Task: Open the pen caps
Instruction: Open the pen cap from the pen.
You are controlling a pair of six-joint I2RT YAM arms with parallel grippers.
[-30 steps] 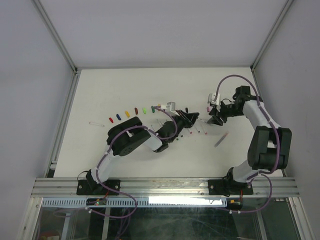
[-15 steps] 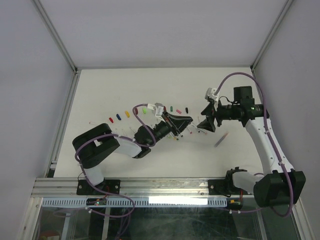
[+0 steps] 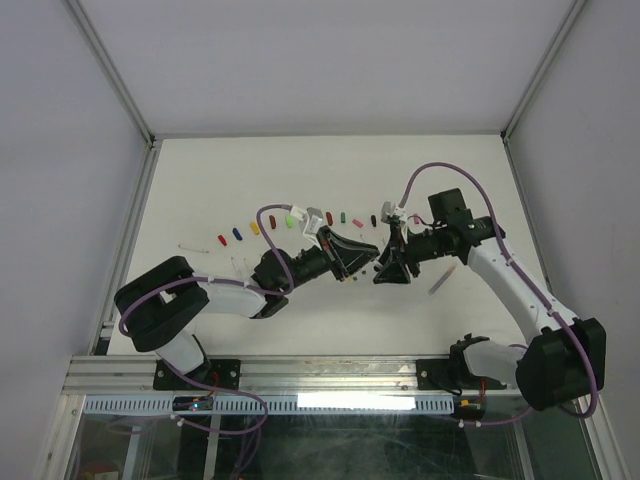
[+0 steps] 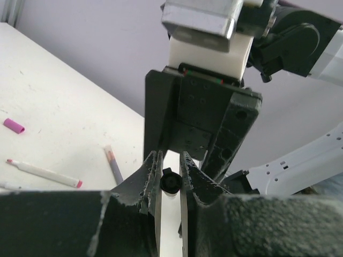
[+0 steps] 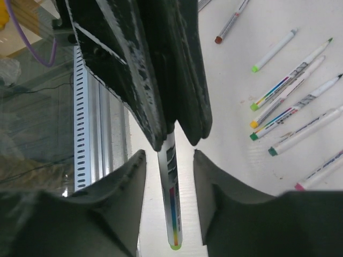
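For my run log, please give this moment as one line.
left gripper: shut on pen | right gripper: open around same pen | pen caps: loose, in a row

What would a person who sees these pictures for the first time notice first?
The two arms meet tip to tip at mid-table: the left gripper is shut on a white pen, and the right gripper stands open around it. Just beyond them, a row of coloured pen caps lies on the table. Loose pens lie nearby.
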